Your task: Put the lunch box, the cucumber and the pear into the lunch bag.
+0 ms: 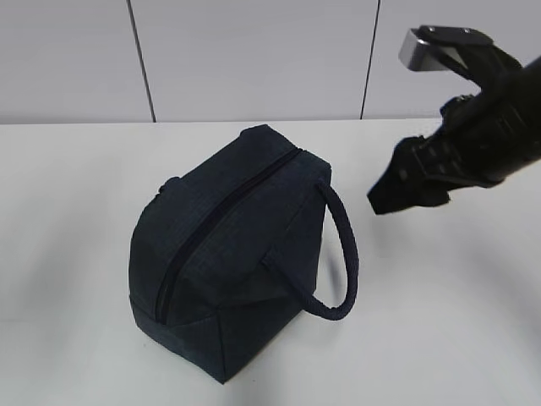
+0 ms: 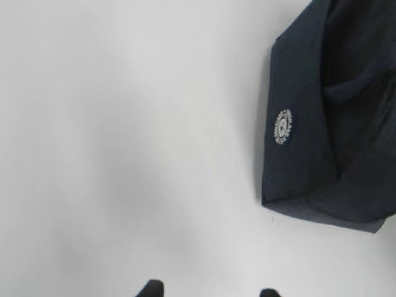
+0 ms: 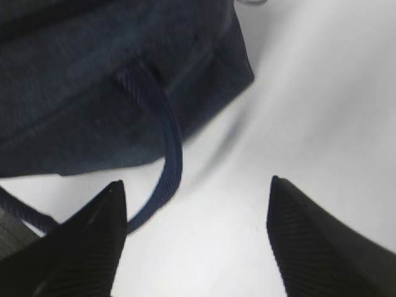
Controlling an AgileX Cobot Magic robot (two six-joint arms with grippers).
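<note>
So the lunch bag (image 1: pixel 228 262) sits zipped shut on the white tabletop (image 1: pixel 439 321), one loop handle (image 1: pixel 342 254) arching off its right side. Right gripper (image 3: pixel 195 204) hovers just beside that handle, fingers (image 3: pixel 315 247) spread wide, holding nothing. Left gripper (image 2: pixel 207 291) hangs over bare tabletop beside the bag's logo patch (image 2: pixel 283 127), fingers partly apart, empty.

The navy lunch bag (image 1: pixel 237 254) stands zipped shut, one handle drooping sideways.
</note>
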